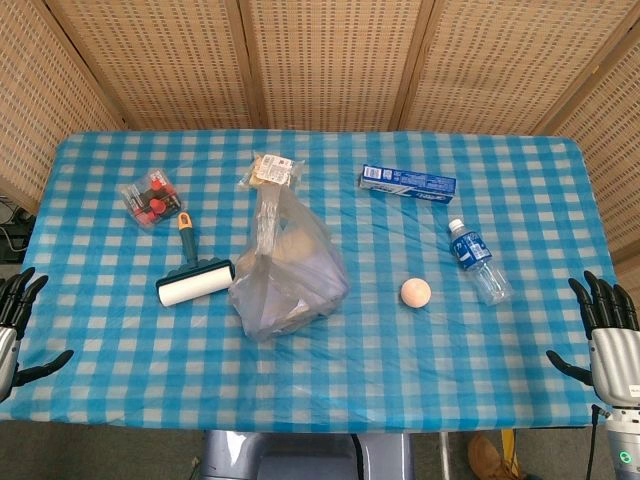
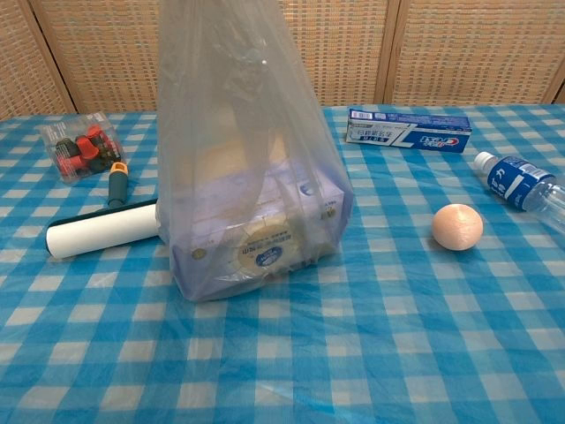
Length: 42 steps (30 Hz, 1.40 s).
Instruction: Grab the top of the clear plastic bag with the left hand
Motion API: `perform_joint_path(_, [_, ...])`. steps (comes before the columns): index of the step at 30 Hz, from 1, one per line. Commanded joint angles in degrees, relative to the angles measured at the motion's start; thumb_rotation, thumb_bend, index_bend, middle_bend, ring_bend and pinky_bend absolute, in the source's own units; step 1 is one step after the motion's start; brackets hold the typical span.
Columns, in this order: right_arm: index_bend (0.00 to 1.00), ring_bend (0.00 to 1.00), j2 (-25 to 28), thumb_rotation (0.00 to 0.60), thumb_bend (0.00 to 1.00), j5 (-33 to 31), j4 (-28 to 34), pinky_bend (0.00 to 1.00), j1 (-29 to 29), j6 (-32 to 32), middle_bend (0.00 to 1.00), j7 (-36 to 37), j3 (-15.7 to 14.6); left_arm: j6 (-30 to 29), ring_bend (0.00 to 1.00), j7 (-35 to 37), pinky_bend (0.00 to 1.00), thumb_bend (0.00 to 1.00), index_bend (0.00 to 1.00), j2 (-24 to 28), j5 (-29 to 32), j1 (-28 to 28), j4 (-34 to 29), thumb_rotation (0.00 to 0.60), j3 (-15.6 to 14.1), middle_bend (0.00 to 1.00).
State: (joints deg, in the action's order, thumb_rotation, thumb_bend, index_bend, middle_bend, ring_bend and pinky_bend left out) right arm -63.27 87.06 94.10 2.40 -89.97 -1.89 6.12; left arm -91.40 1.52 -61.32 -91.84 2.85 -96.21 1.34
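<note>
Left hand (image 1: 18, 318): at the table's eight o'clock edge, fingers spread, I've hold of nothing.
Bag (image 1: 288, 270): centre, standing; neck (image 1: 268, 215) probably gathered at twelve o'clock, free for grabbing.

The left hand (image 1: 14, 325) sits at the lower left edge of the head view, fingers spread, holding nothing; the right hand (image 1: 608, 338) mirrors it at the lower right.

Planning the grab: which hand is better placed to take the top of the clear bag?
Left. The clear plastic bag stands left of the table's middle, nearer the open left hand than the open right hand.
</note>
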Motion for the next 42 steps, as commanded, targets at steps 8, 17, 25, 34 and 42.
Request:
perform_joint_path(8, [0.00, 0.00, 0.2, 0.600, 0.00, -0.1, 0.0, 0.00, 0.0, -0.3, 0.00, 0.3, 0.1, 0.4, 0.00, 0.5, 0.00, 0.00, 0.00, -0.2, -1.0, 0.7, 0.1, 0.600, 0.1, 0.00])
perform_joint_path(17, [0.00, 0.00, 0.2, 0.600, 0.00, -3.1, -0.3, 0.00, 0.4, 1.0, 0.00, 0.3, 1.3, 10.3, 0.00, 23.5, 0.00, 0.00, 0.00, 1.3, -10.0, 13.4, -4.2, 0.600, 1.9, 0.00])
perform_joint_path(25, [0.00, 0.00, -0.5, 0.600, 0.00, -6.7, -0.9, 0.00, 1.1, 2.5, 0.00, -1.3, 2.7, 20.7, 0.00, 44.4, 0.00, 0.00, 0.04, 2.6, -7.4, 26.5, -9.7, 0.600, 7.6, 0.00])
perform_joint_path(34, [0.00, 0.00, -0.7, 0.600, 0.00, -9.7, -1.8, 0.00, 1.3, 3.5, 0.00, -1.4, 3.8, 37.3, 0.00, 54.6, 0.00, 0.00, 0.05, 7.0, 1.9, 38.8, -14.6, 0.600, 13.3, 0.00])
perform_joint_path(42, [0.00, 0.00, -1.0, 0.600, 0.00, -10.6, -2.4, 0.00, 1.6, 4.3, 0.00, -1.7, 4.0, 47.0, 0.02, 61.0, 0.00, 0.00, 0.09, 5.8, 13.4, 46.5, -16.5, 0.600, 18.6, 0.05])
